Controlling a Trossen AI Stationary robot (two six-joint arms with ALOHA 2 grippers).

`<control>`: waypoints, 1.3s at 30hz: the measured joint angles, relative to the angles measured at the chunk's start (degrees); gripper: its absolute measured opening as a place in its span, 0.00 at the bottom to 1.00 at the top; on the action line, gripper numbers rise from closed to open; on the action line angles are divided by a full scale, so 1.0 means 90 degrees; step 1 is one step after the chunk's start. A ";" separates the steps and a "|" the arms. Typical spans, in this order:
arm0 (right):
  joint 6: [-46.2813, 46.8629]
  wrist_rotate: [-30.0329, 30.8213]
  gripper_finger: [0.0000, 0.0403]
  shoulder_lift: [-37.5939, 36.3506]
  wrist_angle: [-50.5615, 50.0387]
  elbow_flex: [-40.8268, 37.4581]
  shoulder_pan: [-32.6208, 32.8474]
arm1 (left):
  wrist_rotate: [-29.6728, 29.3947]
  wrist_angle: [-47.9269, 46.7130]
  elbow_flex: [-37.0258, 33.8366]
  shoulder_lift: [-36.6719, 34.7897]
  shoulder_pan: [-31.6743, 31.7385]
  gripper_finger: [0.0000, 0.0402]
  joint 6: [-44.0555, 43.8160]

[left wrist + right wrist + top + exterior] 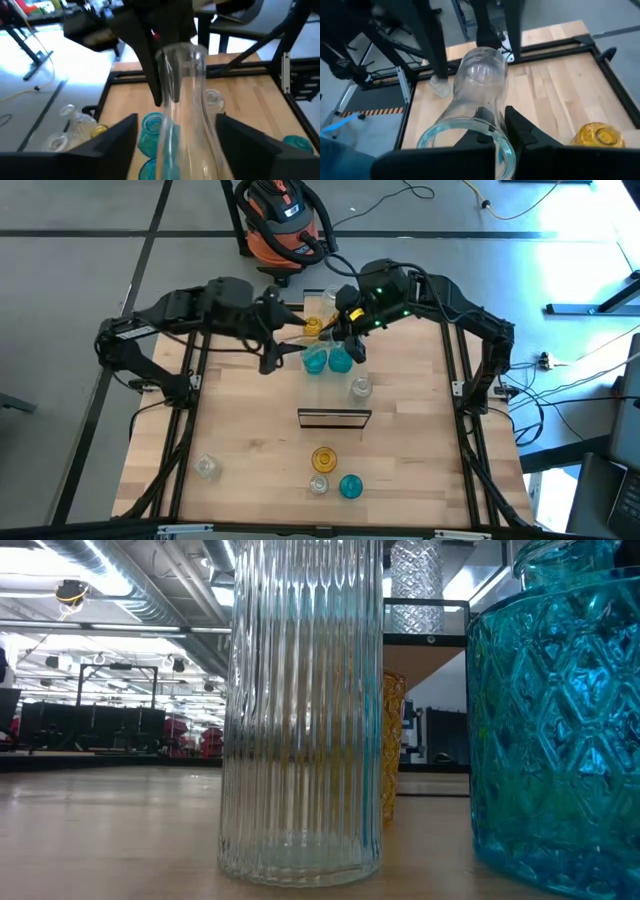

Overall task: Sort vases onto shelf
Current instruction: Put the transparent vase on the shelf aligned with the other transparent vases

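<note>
Gripping clear vase (475, 87) rim, right tool (497, 131)

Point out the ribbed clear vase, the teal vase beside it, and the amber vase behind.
ribbed clear vase (300, 730), low view, middle of its body
teal vase (560, 730), low view, patterned side
amber vase (392, 745), low view, visible edge

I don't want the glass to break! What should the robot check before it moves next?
1. Right hand pinching the rim of the clear vase: ok.
2. Left hand open, with a finger on each side of the vase and neither touching it: ok.
3. Vase hanging straight: cannot tell.
4. Bare spot on the shelf near its dark front edge: ok.
5. Teal vases well away from the hands: not ok, they stand very close.
</note>
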 joint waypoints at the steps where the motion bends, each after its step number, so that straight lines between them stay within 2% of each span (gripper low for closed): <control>1: 0.0000 0.0019 0.00 0.0000 0.0067 0.0000 0.0000 | 0.0095 -0.0009 0.0000 0.0055 0.0031 0.69 0.0008; 6: 0.0000 0.0020 0.00 0.0043 0.0163 0.0000 0.0000 | 0.0593 -0.0011 0.0000 0.0408 0.0065 0.82 0.0227; 11: 0.0025 0.0017 0.00 0.0138 0.0154 -0.0010 0.0007 | 0.0374 0.0004 -0.0005 0.0653 0.0065 0.83 0.0213; 16: 0.0036 0.0077 0.00 0.0155 0.0158 -0.0010 0.0010 | -0.0214 -0.0019 -0.0002 0.0697 0.0065 0.74 -0.0057; 21: 0.0041 0.0143 0.00 0.0158 0.0210 -0.0010 0.0007 | -0.0336 -0.0287 -0.0002 0.0722 0.0062 0.51 -0.0043; 29: 0.0016 0.0148 0.01 0.0160 0.0389 -0.0019 0.0007 | -0.0463 -0.0381 0.0000 0.0710 0.0062 0.52 -0.0035; 39: 0.0034 0.0289 0.12 0.0160 0.0722 -0.0019 -0.0004 | -0.0860 -0.0432 0.0000 0.0712 0.0055 0.51 -0.0045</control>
